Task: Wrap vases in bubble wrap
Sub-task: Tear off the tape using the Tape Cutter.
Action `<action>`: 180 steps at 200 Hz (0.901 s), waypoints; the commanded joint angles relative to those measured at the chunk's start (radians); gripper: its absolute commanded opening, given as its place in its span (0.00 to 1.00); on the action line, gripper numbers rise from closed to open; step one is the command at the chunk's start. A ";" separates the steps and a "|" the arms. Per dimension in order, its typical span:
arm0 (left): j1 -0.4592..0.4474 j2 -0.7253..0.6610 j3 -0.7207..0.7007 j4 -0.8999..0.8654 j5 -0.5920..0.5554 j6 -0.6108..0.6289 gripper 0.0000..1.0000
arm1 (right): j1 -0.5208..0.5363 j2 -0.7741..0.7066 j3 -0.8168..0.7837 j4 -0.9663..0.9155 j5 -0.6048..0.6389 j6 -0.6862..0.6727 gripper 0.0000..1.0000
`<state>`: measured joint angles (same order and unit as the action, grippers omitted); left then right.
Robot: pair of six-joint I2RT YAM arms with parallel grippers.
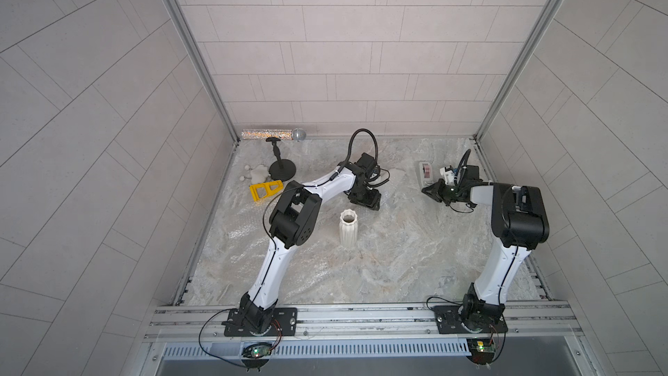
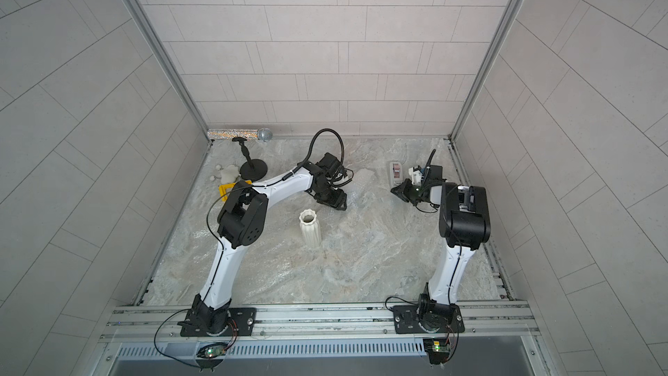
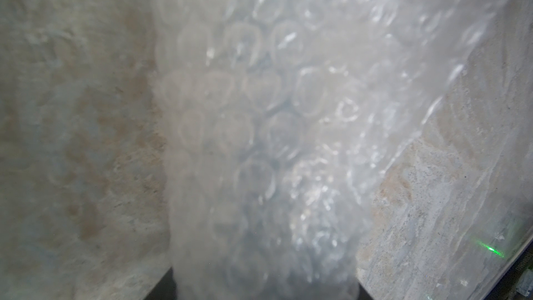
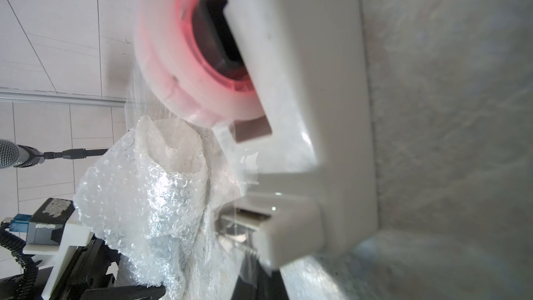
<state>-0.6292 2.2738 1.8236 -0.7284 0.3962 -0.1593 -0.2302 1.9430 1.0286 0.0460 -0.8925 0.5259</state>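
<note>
A white ribbed vase (image 1: 349,227) (image 2: 311,227) stands upright mid-table on the spread bubble wrap (image 1: 253,233). Just behind it my left gripper (image 1: 365,200) (image 3: 264,287) points down, shut on a rolled-up bundle of bubble wrap (image 3: 259,139); what is inside the roll is hidden. That raised bundle (image 4: 144,197) also shows in the right wrist view. At the back right my right gripper (image 1: 428,189) (image 4: 259,287) sits at the cutter end of a white tape dispenser (image 1: 425,171) (image 4: 302,82), shut on the clear tape strip (image 4: 245,255) coming off the cutter.
A glittery microphone (image 1: 274,134) lies along the back wall at the left. In front of it stand a black stand (image 1: 282,168), a white lumpy object (image 1: 256,174) and a yellow plastic piece (image 1: 265,191). Walls close in the table on three sides.
</note>
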 commanded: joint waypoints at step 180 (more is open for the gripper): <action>0.013 -0.021 -0.015 -0.020 -0.026 -0.006 0.38 | -0.021 0.029 0.067 -0.167 0.111 -0.016 0.00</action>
<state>-0.6285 2.2738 1.8225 -0.7277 0.3965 -0.1600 -0.2432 1.9442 1.0779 -0.0792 -0.8215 0.5163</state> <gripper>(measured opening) 0.616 0.042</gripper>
